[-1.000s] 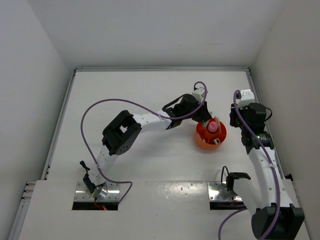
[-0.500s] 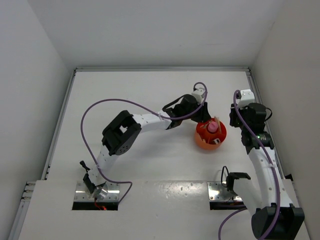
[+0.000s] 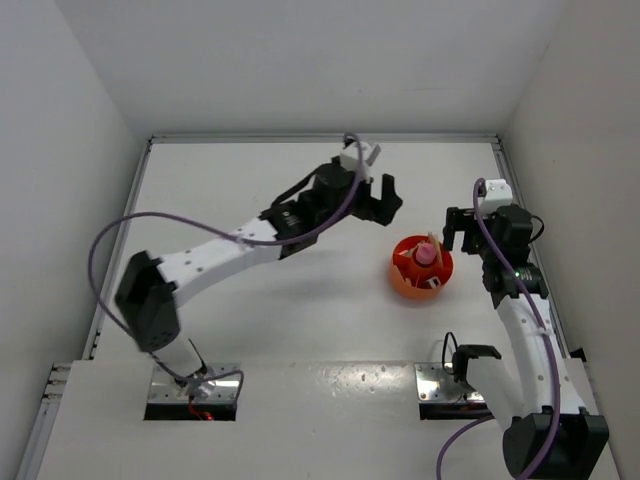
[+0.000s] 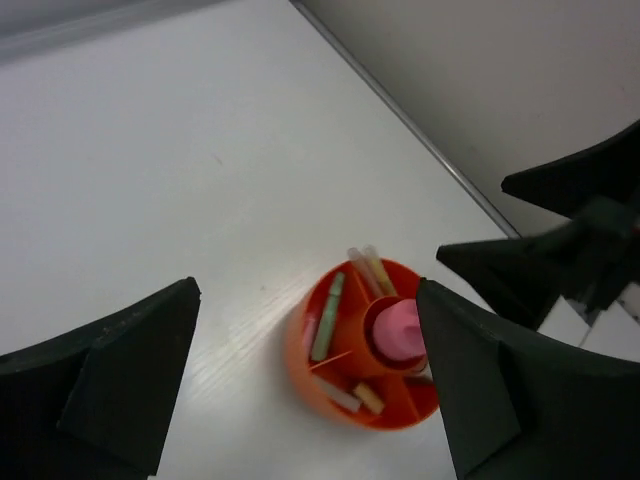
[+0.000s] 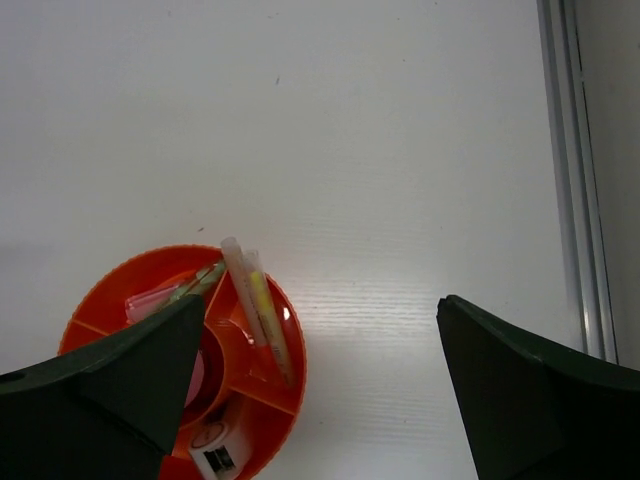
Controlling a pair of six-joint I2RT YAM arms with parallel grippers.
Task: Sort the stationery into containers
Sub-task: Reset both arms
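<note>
The round orange-red container (image 3: 408, 281) stands at the right of the table with stationery inside it. A pink-capped tube (image 4: 398, 328) stands in its central hub. A mint-green marker (image 4: 328, 316) lies in one compartment. Thin pale and yellow sticks (image 5: 262, 318) lean in another, and a white block (image 5: 213, 457) sits in a third. My left gripper (image 3: 378, 205) hangs open, above and behind the tub, slightly to its left, with nothing between its fingers (image 4: 110, 385). My right gripper (image 3: 455, 230) is open too, just to the tub's far right, and empty.
A raised rail (image 5: 570, 170) runs along the table's right edge, close to the tub, with the side wall behind it. In the left wrist view the right arm's dark gripper (image 4: 560, 245) shows beyond the tub. White tabletop (image 3: 260, 190) stretches to the left and back.
Both grippers have opened wide. The left arm has pulled back from the tub, up and to the left, with its elbow swung out left. The right arm has barely shifted.
</note>
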